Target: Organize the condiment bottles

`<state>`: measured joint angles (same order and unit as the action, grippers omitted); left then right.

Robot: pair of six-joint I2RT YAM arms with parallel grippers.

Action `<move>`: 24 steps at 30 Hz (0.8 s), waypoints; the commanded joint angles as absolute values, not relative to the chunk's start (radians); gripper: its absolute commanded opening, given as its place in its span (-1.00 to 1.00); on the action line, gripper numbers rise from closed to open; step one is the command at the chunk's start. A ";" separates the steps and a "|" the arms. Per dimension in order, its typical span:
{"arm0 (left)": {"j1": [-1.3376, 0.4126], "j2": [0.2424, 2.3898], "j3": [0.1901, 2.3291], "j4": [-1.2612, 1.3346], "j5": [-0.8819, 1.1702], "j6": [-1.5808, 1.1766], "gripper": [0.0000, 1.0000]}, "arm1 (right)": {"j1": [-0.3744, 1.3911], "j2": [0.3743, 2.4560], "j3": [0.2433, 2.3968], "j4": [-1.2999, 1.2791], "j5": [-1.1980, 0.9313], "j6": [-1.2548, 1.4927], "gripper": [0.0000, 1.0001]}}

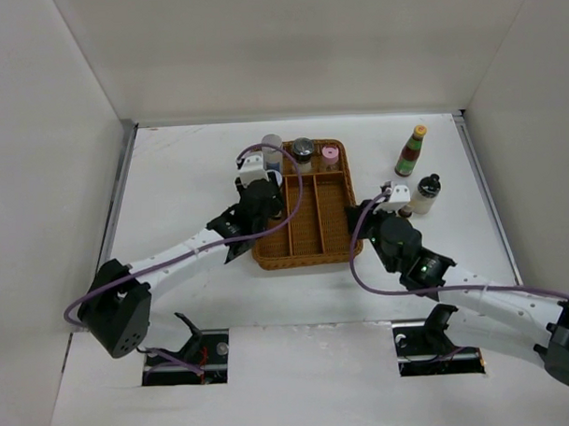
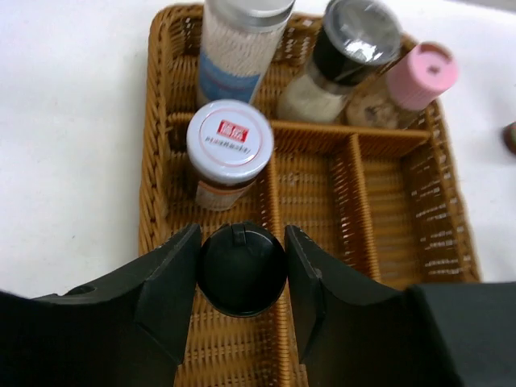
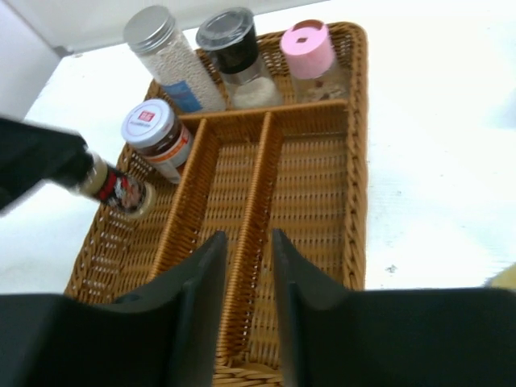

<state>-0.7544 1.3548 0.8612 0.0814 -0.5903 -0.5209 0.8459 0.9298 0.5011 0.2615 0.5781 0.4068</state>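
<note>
Right end effector (image 3: 248,258): at the right edge of the wicker tray (image 3: 355,161), about halfway along, fingers a little apart, nothing between them.
Left end effector (image 2: 242,256): pinching the black flip-cap bottle (image 3: 119,192) at its cap. The bottle hangs tilted, with its base low in the tray's left long compartment.
Risk one: let go at this lean and it probably topples, since the base is not flat on the weave.
Risk two: the red-white capped jar (image 2: 230,143) stands just behind in the same compartment, so a forward nudge could knock it.
Risk three: the base could snag the divider or the left wall on the way down.
Back row: silver-capped jar (image 2: 240,44), dark-capped grinder (image 2: 348,44) and pink-capped jar (image 2: 413,79), upright side by side in the far cross compartment.
Outside the tray: a dark-topped bottle (image 1: 425,195) and, farther back, the green bottle (image 1: 411,154) with its yellow cap, both on the worktop (image 1: 189,170) to the right, not yet sorted.
Writing: a red logo with characters on the red-white cap, small print under it too fine to read. The held bottle's label is blurred.
</note>
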 commanded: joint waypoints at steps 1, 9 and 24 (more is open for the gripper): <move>-0.760 1.364 0.828 0.173 -0.614 -0.511 -0.46 | 0.857 0.891 0.548 0.215 0.653 0.400 -0.17; -0.759 1.408 0.710 0.307 -0.565 -0.506 -0.36 | 0.834 0.821 0.554 0.111 0.749 0.376 0.74; -0.778 1.382 0.672 0.339 -0.555 -0.433 0.49 | 0.670 0.818 0.630 -0.089 0.925 0.367 1.00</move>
<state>-0.7689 1.4166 0.6796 0.2852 -0.5652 -0.4625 0.7044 0.8089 0.5747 -0.0708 0.8619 0.3809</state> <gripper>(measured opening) 0.735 0.998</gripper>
